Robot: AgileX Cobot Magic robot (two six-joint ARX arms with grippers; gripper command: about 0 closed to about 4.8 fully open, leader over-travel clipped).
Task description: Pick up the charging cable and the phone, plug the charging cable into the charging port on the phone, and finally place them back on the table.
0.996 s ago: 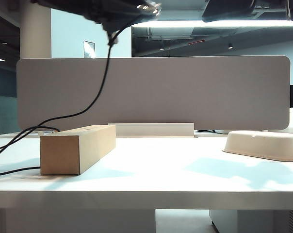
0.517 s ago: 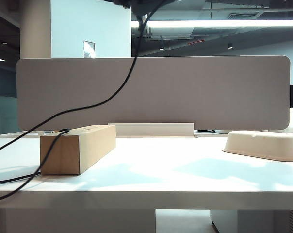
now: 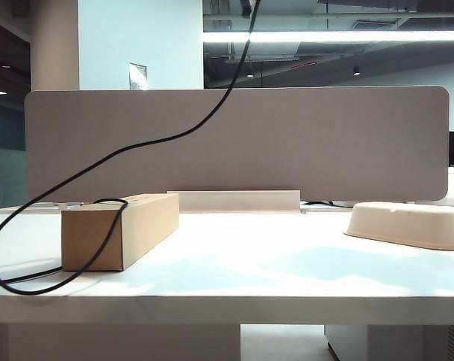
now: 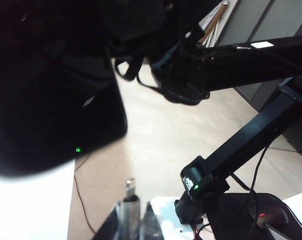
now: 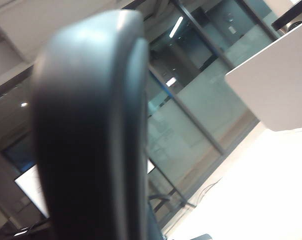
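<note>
A long bright ceiling light [image 3: 332, 36] shines at twelve o'clock. The white table [image 3: 287, 263] glares, with soft shadows. The wrist views are dark, and close things look blurry.

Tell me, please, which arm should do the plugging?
Probably left: the left pincer, raised, is shut on the long thin black charging cable, silvery plug protruding; the right pincer just holds the flat black phone.

One black cable [image 3: 148, 143] hangs down onto one white desk [image 3: 272, 263]. One cardboard box [image 3: 120, 229], one pale tray [image 3: 407, 223] and one grey divider panel [image 3: 302, 143] show. One dark, blurred slab [image 5: 91, 130], perhaps the phone, fills the right wrist view.
</note>
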